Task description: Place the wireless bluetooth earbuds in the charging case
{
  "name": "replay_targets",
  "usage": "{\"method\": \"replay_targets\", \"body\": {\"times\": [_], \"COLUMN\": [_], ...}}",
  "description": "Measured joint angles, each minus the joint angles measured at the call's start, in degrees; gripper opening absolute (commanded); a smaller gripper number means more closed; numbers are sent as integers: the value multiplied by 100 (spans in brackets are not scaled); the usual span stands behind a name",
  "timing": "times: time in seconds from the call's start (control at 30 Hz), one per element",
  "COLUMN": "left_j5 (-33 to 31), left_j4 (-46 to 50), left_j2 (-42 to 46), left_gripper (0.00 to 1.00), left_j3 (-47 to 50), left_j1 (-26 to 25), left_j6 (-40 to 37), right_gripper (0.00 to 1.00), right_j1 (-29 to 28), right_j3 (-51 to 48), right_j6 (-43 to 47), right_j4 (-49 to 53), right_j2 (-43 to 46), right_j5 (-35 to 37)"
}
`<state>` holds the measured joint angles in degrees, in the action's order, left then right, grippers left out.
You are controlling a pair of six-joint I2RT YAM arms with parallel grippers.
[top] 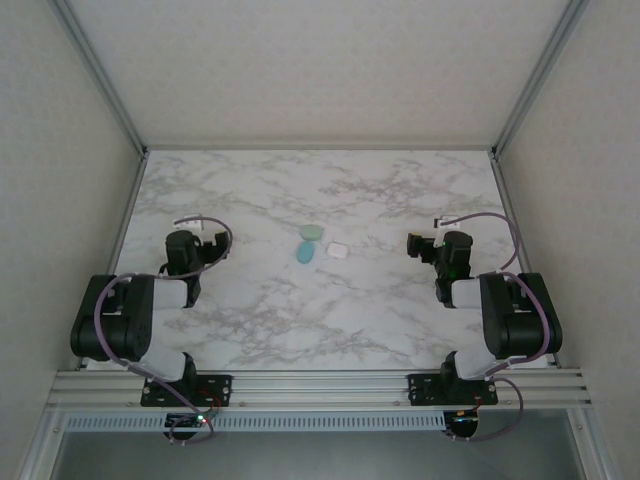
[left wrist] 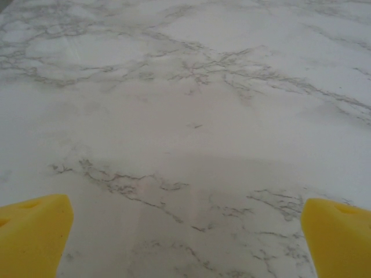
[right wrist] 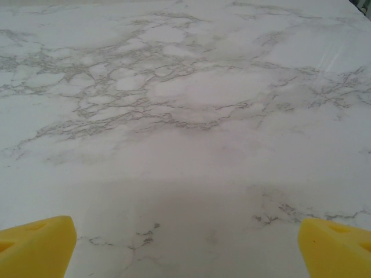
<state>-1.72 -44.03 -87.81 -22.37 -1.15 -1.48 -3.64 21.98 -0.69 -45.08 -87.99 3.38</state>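
- Currently both grippers stand wide open and empty. The left gripper (top: 207, 240) is seen near the left side of the table (top: 250, 320) and the right gripper (top: 416, 244) near the right side. Nothing but marble is seen between the yellow fingertips (left wrist: 35, 229) of either.
- The charging case (top: 305, 250) is found at the middle of the table, between the two grippers and well apart from both. Its paler half is turned toward the far side, and a small white piece (top: 336, 251) lies just beside it on the right.
- The earbuds are too small to be told apart at this size, so a pick could be aimed at the wrong spot. The white piece could also be mistaken for one of them.
- A tiny rounded earbud could be squeezed out from between the pads if it is gripped off-centre, and then flicked across the smooth surface.
- The light case could be pushed or spun by a descending finger unless it is steadied by the other gripper.
- If the lid is open, it could be knocked shut; whether it is open cannot be judged from above.
- Both arms must be brought into the same small area, so the fingers could be struck against each other.
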Motion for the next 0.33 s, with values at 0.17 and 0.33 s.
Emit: {"method": "replay_targets", "body": {"times": [0.17, 0.33], "left_j5": [-31, -46], "left_j4": [-146, -164], "left_j2": [-4, -4], "left_gripper": [100, 100], "left_j3": [-2, -2], "left_j1": [15, 7], "left_j6": [87, 129], "right_gripper": [99, 99], "right_j1": [0, 0], "right_j3": [0, 0], "right_j6": [0, 0], "right_j4": [-11, -11], "right_j2": [0, 0], "right_j5": [0, 0]}}
